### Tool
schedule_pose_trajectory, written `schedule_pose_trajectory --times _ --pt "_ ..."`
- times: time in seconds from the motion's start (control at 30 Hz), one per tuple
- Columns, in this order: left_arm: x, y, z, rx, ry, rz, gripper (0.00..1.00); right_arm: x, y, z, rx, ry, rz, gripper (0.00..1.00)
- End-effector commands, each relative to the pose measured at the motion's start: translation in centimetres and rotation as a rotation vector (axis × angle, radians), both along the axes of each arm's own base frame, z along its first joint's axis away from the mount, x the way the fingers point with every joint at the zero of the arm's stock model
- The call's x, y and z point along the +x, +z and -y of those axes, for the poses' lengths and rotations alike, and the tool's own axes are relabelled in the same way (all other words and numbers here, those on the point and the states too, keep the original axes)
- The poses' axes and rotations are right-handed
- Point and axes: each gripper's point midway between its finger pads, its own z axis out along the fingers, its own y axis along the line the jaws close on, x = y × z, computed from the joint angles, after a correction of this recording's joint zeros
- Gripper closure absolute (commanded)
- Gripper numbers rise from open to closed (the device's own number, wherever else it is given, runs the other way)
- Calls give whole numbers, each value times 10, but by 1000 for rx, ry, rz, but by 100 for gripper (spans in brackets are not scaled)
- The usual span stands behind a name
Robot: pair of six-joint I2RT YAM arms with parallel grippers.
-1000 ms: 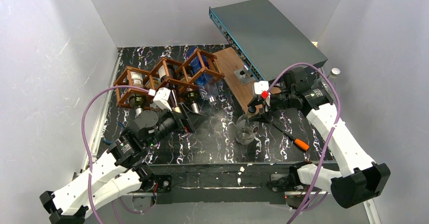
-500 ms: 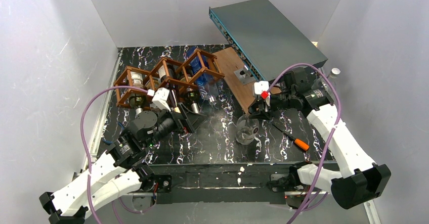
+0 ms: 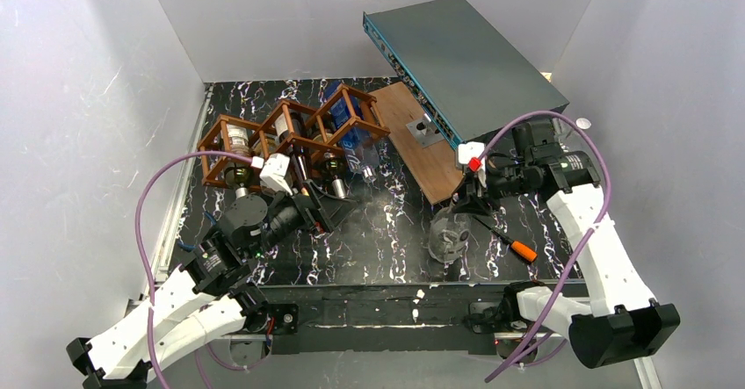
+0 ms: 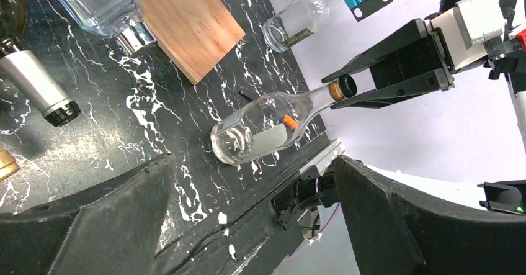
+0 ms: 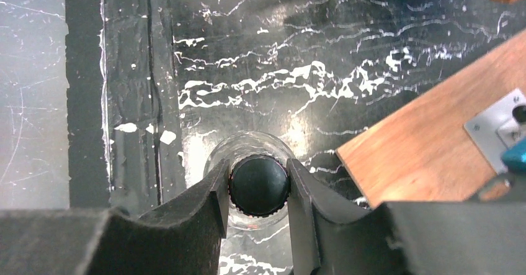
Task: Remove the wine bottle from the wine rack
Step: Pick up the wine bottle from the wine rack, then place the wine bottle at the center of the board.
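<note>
The right gripper (image 5: 257, 188) is clamped on the top of the clear wine bottle (image 3: 448, 235), held upright over the worktop's (image 3: 386, 231) near right. It is well apart from the wine rack (image 3: 290, 134) at far left. The left gripper (image 3: 325, 209) is spread apart just near of the rack.

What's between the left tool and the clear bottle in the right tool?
Only bare marbled tabletop lies between the left tool and the clear bottle, shown in the top and left wrist views.

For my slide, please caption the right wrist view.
Right gripper, jaws shut on the black cap of a clear bottle.
</note>
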Motion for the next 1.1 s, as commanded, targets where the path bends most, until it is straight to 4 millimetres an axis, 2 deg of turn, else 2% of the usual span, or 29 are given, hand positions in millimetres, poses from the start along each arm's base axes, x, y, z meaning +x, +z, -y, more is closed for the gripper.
schedule_pose_trajectory --times 0.0,0.37,1.07 --pt "-1 2 -3 2 6 20 2 -3 48 3 82 -36 94 99" --pt "-4 4 -10 2 16 35 2 14 64 35 4 -229 138 99" --pt "-12 7 -26 -1 37 55 2 44 69 89 -151 -527 197 99"
